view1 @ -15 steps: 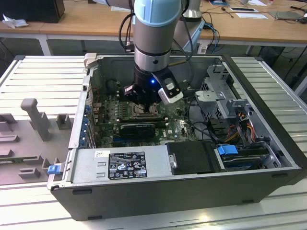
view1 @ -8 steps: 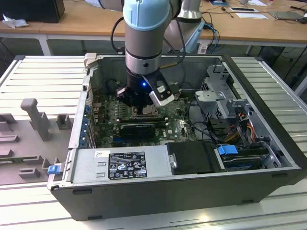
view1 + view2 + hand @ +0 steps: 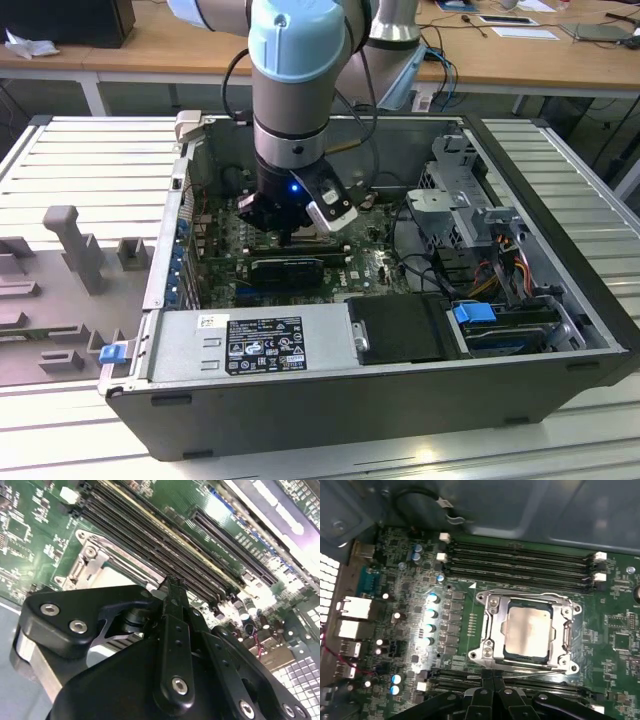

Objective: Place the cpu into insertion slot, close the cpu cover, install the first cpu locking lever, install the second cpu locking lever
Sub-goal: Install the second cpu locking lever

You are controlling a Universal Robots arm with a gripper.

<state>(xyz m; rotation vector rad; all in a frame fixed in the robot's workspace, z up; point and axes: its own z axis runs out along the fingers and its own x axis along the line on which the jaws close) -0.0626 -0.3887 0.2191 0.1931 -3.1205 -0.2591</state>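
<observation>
The cpu [image 3: 527, 631] lies flat in the insertion slot [image 3: 487, 630], framed by the cpu cover [image 3: 565, 632], which appears lowered around its pale face. The gripper [image 3: 494, 690] hangs just beside the socket's edge, its fingers [image 3: 485, 687] drawn together on nothing, their tips close to that edge. 2 banks of long black memory slots [image 3: 520, 562] flank the socket on the green circuit board [image 3: 380, 555], inside the open computer case [image 3: 560, 200].

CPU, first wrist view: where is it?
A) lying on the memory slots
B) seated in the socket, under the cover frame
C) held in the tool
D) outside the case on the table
B: the cpu sits inside the insertion slot, its pale face showing through the window of the cpu cover.
</observation>
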